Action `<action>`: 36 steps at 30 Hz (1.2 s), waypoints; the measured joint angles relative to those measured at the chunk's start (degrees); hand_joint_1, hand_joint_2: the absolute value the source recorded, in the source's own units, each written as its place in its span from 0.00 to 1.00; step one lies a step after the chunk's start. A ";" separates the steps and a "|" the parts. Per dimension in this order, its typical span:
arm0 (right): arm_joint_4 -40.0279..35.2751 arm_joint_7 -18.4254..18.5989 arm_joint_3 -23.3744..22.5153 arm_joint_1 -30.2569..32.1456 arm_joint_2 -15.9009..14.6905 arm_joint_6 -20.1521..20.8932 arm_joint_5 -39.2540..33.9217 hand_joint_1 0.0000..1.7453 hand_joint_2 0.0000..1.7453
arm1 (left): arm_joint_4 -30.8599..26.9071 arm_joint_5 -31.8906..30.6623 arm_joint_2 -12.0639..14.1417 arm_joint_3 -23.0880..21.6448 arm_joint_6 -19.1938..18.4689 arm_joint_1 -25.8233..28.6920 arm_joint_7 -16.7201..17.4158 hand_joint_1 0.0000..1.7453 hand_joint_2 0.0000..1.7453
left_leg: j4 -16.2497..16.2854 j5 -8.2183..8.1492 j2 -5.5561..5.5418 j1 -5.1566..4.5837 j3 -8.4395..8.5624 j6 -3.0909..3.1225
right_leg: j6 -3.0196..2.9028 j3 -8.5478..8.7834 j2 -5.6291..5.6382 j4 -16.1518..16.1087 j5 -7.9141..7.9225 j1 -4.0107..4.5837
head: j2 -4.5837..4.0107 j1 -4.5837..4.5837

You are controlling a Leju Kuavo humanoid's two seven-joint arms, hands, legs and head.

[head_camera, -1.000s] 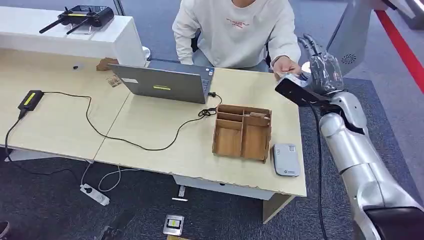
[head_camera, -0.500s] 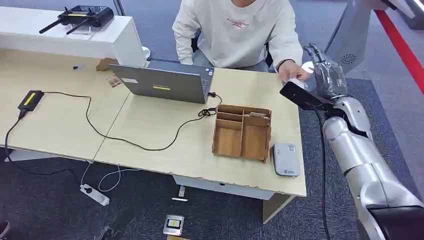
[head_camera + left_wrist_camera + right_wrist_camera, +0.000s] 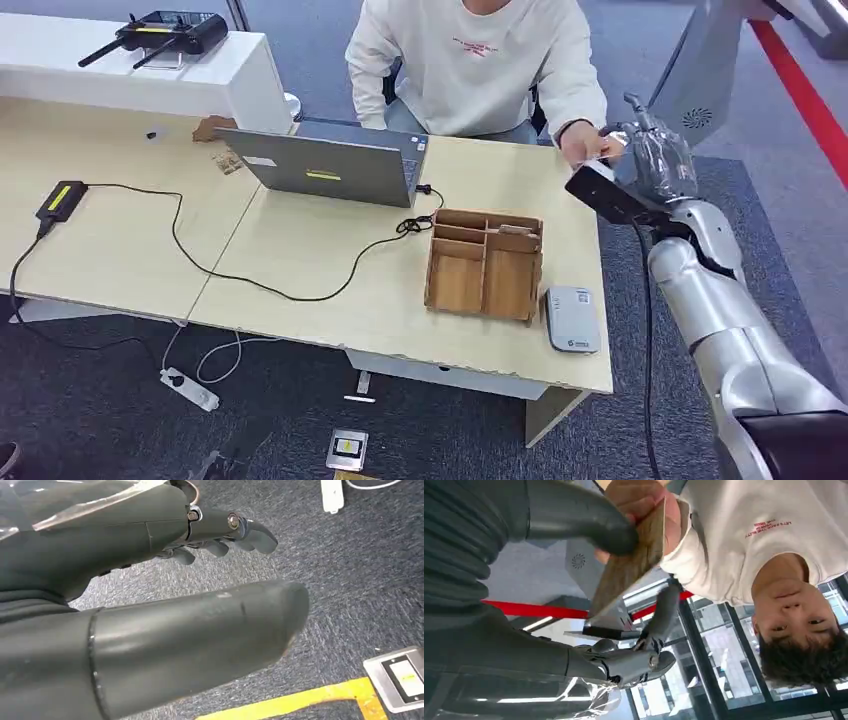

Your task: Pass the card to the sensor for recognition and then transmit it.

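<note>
The light beige wooden table [image 3: 300,250] carries a brown wooden compartment box [image 3: 485,264], and just beside the box lies a pale grey flat card sensor [image 3: 571,319]. A grey open laptop [image 3: 325,165] sits behind the box, with a thin black cable [image 3: 250,280] trailing from it to a black block with a yellow stripe [image 3: 61,199]. The seated person's sweatshirt [image 3: 470,60] is white with small red lettering. The tan wood-grain card [image 3: 631,562] shows against the dark grey right hand [image 3: 589,520]. The carpet [image 3: 350,570] is speckled blue-grey with a yellow line [image 3: 300,705].
</note>
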 joint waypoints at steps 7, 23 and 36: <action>0.44 -0.17 -0.09 -0.04 -0.13 -0.24 -0.48 1.00 1.00 | 0.00 -0.15 -0.09 -0.37 0.02 -0.12 0.00 0.00 0.00 | 0.00 0.00 0.01 0.00 0.01 0.00 | 0.00 0.00 0.00 0.00 0.00 0.00 | 0.00 0.02; 0.83 -1.55 -0.13 -0.04 -0.35 -0.48 -1.33 1.00 1.00 | 0.00 0.68 -0.90 -0.63 2.08 0.74 -0.90 0.00 0.00 | 0.00 0.00 0.01 0.00 0.00 0.00 | 0.00 0.01 0.01 0.00 0.00 0.00 | 0.00 0.02; -12.16 2.41 -2.06 5.89 -4.22 14.02 -12.17 1.00 1.00 | 0.04 5.03 -1.22 -0.57 4.64 2.54 -1.95 0.00 0.00 | 0.02 -0.03 0.00 -0.01 0.05 0.02 | 0.01 0.04 0.00 -0.03 -0.01 -0.01 | 0.00 0.00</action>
